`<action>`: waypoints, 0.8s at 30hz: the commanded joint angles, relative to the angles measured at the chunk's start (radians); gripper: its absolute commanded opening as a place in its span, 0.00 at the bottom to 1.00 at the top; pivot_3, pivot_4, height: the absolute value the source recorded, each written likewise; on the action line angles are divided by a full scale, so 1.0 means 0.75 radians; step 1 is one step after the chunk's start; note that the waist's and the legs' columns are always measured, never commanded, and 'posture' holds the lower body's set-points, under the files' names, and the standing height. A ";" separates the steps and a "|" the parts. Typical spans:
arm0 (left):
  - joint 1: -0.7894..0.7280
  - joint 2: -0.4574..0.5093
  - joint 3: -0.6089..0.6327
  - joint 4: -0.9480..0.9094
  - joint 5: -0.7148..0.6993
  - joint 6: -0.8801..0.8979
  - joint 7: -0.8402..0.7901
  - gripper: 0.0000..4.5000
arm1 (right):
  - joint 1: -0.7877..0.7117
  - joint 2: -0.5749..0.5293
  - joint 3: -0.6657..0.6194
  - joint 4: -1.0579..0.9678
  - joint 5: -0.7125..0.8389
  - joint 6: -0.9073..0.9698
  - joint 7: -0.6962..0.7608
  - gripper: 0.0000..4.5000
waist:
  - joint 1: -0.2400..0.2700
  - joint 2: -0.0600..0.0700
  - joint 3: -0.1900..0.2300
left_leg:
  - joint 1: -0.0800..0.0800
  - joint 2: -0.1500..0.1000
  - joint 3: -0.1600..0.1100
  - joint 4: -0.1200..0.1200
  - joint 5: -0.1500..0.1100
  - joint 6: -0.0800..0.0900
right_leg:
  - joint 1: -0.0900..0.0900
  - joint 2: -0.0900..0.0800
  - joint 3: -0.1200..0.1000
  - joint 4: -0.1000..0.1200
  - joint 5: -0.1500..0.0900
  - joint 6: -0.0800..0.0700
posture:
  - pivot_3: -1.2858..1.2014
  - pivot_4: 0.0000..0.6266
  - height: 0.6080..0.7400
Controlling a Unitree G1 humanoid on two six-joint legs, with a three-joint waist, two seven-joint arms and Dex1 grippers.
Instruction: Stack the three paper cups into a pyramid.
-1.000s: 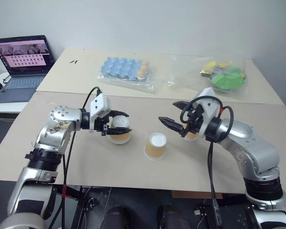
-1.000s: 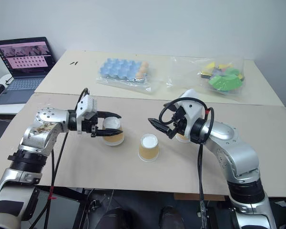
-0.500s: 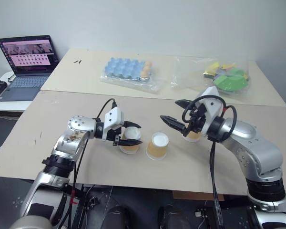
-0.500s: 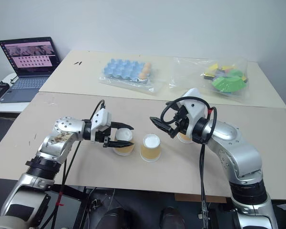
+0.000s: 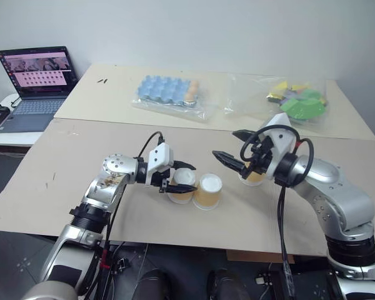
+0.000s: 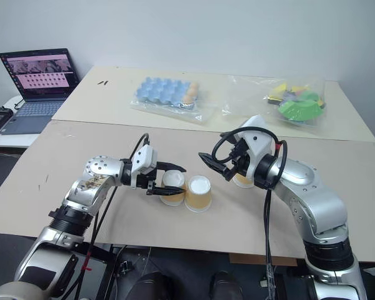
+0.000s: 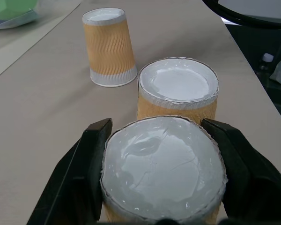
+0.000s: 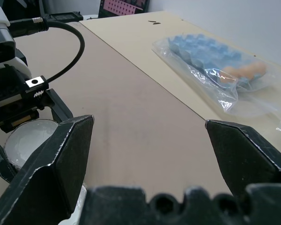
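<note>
Left hand (image 5: 182, 177) brackets cup (image 5: 182, 185) beside middle cup (image 5: 207, 191).

A lab or office: bare white wall, plain tables (image 5: 81, 156), open laptop (image 5: 31, 84) at the side

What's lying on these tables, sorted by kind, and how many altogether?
Paper cups: 3
Blue egg tray in plastic: 1
Bag of colourful pieces: 1
Laptop: 1
Total: 6

Two cups (image 5: 195, 189) stand touching mid-bench. The third cup (image 5: 253, 177) sits behind the right end effector (image 5: 229, 149). Bare bench (image 5: 69, 162) lies open to the left.
</note>
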 commanded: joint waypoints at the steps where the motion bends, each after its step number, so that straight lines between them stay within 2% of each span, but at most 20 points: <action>1: -0.007 -0.009 -0.002 -0.019 0.002 0.004 0.012 0.99 | -0.007 -0.017 -0.046 -0.044 0.012 -0.001 -0.004 1.00 | -0.001 0.000 0.000 | 0.000 0.000 0.000 0.000 0.000 0.000 | 0.000 0.000 0.000 0.000 0.000 0.000 | 0.52 0.24 0.88; 11: -0.037 0.047 0.056 -0.122 -0.053 0.096 0.020 0.99 | -0.005 -0.040 -0.058 -0.016 0.013 -0.013 0.029 1.00 | -0.002 0.000 0.000 | 0.000 0.000 0.000 0.000 0.000 0.000 | 0.000 0.000 0.000 0.000 0.000 0.000 | 0.52 0.24 0.88; 17: -0.040 0.172 0.161 -0.312 -0.197 0.321 0.015 0.99 | 0.117 -0.263 -0.286 0.027 0.096 -0.009 0.221 1.00 | 0.003 0.000 0.000 | -0.002 0.002 -0.002 0.000 -0.001 0.001 | 0.000 -0.001 -0.001 -0.001 0.000 0.000 | 0.52 0.24 0.88; 24: 0.009 0.290 0.302 -0.516 -0.362 0.556 0.074 0.99 | 0.338 -0.411 -0.543 0.073 0.188 0.005 0.372 1.00 | 0.001 0.000 0.000 | 0.001 0.003 -0.002 0.000 -0.001 0.002 | 0.002 -0.001 0.000 -0.001 -0.001 0.001 | 0.52 0.24 0.88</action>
